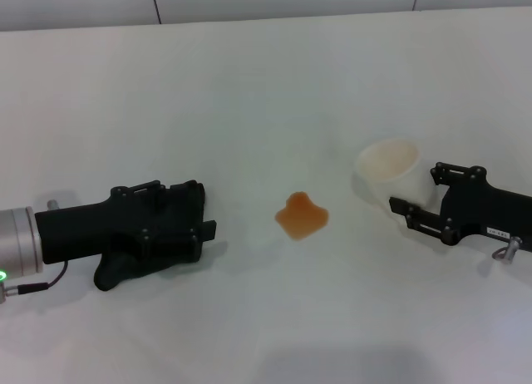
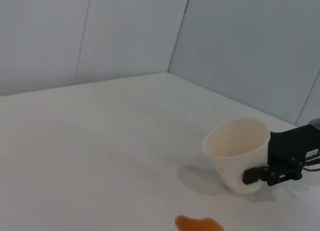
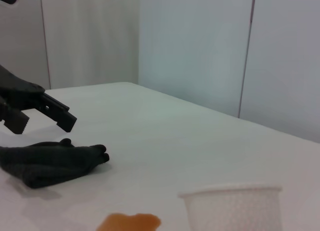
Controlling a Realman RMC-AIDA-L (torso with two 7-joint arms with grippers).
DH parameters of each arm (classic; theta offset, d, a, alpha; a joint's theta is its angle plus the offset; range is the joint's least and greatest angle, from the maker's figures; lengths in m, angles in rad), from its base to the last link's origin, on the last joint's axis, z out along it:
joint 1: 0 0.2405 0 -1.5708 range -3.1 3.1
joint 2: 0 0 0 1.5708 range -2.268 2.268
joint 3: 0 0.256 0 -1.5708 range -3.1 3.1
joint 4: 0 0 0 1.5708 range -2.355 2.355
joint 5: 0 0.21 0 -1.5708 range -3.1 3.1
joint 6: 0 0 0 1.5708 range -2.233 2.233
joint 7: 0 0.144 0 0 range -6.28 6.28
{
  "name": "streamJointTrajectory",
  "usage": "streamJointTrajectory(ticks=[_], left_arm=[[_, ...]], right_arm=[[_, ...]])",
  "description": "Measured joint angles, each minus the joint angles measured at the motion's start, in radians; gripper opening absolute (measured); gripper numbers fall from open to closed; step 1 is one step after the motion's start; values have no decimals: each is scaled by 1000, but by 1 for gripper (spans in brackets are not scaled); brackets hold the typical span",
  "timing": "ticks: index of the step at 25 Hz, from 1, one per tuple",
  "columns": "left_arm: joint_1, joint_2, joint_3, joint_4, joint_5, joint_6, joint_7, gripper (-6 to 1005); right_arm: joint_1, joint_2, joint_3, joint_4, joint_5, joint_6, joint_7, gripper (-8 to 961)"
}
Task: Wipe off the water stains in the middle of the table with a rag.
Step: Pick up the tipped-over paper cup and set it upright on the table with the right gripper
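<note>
The water stains (image 1: 302, 216) form one orange-brown lobed blot on the middle of the white table (image 1: 266, 93); the blot also shows in the wrist views (image 2: 200, 224) (image 3: 130, 222). The black rag (image 3: 50, 162) lies crumpled on the table left of the blot. In the head view only a dark lump of the rag (image 1: 112, 274) pokes out from under my left gripper. My left gripper (image 1: 206, 209) (image 3: 42, 118) hovers just above the rag, open, with nothing between its fingers. My right gripper (image 1: 424, 191) (image 2: 262, 173) is right of the blot, shut on a whitish plastic cup.
The whitish plastic cup (image 1: 386, 169) (image 2: 235, 151) (image 3: 231, 207) is held slightly tilted in my right gripper, right of the blot. Grey wall panels (image 1: 283, 0) run along the table's far edge.
</note>
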Motion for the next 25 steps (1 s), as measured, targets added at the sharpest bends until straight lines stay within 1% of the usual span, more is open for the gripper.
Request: streamJointTrajectory(ticks=[12,25], left_arm=[[-3,1,-1,0,0,0,0,844],[-3,3,-4,2,0,2,0,843]], right_arm=[[-3,-1,-1,15,0,31,0,560],[-3,-5,0,5,-6,-26,24,564]])
